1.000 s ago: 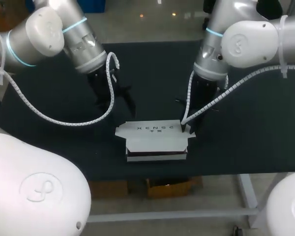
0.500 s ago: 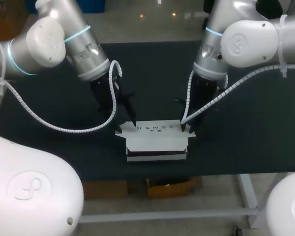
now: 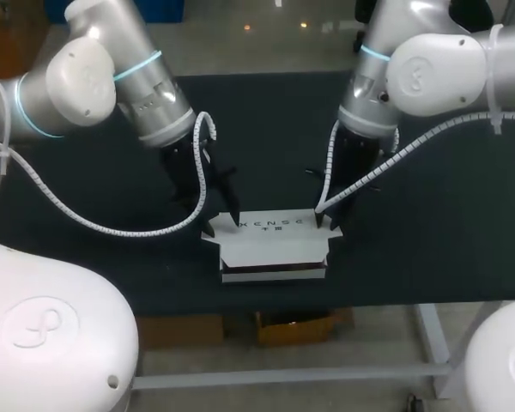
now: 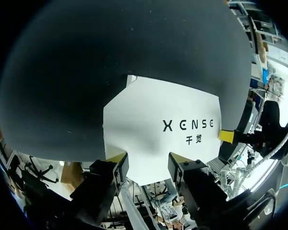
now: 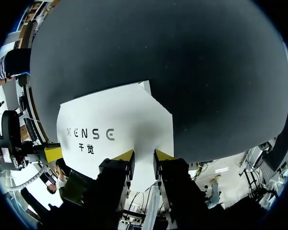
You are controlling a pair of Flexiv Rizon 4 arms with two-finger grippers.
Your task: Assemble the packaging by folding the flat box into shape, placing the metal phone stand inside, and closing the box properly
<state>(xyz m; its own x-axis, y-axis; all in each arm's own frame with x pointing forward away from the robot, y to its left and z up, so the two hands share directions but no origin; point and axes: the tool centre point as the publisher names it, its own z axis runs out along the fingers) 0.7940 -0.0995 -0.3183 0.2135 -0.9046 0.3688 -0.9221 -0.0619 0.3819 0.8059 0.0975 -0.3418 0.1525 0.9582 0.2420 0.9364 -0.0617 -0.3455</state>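
Observation:
A white box (image 3: 270,245) with dark print on its lid lies near the table's front edge, its lid down and small ear flaps sticking out at both sides. My left gripper (image 3: 223,221) stands at the lid's back left corner. In the left wrist view its fingers (image 4: 148,160) are open, apart over the lid's (image 4: 158,120) edge. My right gripper (image 3: 326,225) stands at the back right corner. Seen from the right wrist, its tips (image 5: 144,155) are open by a narrow gap over the lid's (image 5: 120,120) edge. No metal phone stand is in sight.
The black table top (image 3: 266,129) stretches behind and beside the box. The box lies close to the table's front edge (image 3: 266,300). Each arm's white cable loops hang beside its gripper.
My left arm has swung right and down, bringing its gripper to the lid's back left corner, with its fingers drawn somewhat closer. The right arm and the box have stayed put.

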